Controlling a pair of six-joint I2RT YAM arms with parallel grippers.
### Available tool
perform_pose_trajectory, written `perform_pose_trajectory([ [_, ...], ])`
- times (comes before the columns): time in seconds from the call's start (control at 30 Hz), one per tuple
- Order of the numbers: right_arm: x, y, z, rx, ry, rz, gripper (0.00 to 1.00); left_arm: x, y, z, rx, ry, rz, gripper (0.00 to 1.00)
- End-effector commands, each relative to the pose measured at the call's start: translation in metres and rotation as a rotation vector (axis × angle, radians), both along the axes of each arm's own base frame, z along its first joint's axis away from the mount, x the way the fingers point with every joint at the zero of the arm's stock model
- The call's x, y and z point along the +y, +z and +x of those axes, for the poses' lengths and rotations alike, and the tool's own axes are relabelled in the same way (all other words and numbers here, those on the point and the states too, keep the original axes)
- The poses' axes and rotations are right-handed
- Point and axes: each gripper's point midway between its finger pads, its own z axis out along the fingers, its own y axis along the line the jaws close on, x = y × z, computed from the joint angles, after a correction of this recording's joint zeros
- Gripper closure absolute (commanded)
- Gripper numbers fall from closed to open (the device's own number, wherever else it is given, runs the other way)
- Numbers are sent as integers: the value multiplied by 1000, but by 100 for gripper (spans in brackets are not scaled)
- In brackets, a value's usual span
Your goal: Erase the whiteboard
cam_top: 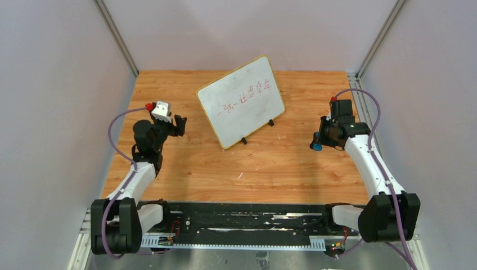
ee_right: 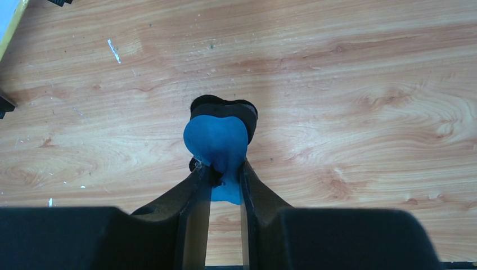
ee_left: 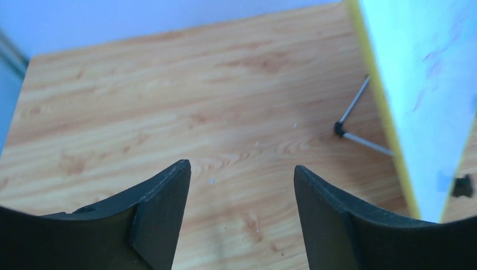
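The whiteboard stands propped toward the desk's twelve o'clock edge, its red writing intact. At three o'clock the right hand is clamped on a blue eraser. The left hand is spread apart and empty. Wiping has not begun, so the eraser should next travel toward ten o'clock, flat onto the board.

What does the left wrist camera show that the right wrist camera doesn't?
Only left wrist: the left gripper, jaws open and empty, and wire stand legs. Only right wrist: the right gripper, jaws shut on a blue eraser. Both: the wooden table and the whiteboard, just a yellow corner in the right wrist view.
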Motion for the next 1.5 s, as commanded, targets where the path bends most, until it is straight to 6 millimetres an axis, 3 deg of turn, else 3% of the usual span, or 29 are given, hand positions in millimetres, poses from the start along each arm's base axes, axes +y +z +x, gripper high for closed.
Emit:
perform_pose_trajectory([
  [0.0,6,0,0,7,25,12,99,-27,13,-20,117,-287,-121,32],
  [0.17,9,4,2,-15,37,30,99,-37,27,-12,187,-424,-288,41],
  [0.37,10,10,4,-40,45,28,100,-53,38,-7,229,-541,-433,39],
  [0.57,12,7,8,-41,52,40,99,-49,43,12,217,-485,-436,41],
  [0.77,14,6,12,-41,58,45,100,-69,52,21,189,-491,-401,40],
  [0.93,13,8,14,-48,62,39,99,-84,50,31,204,-520,-398,40],
  [1.47,13,13,19,-54,60,38,99,-95,42,48,230,-531,-395,42],
])
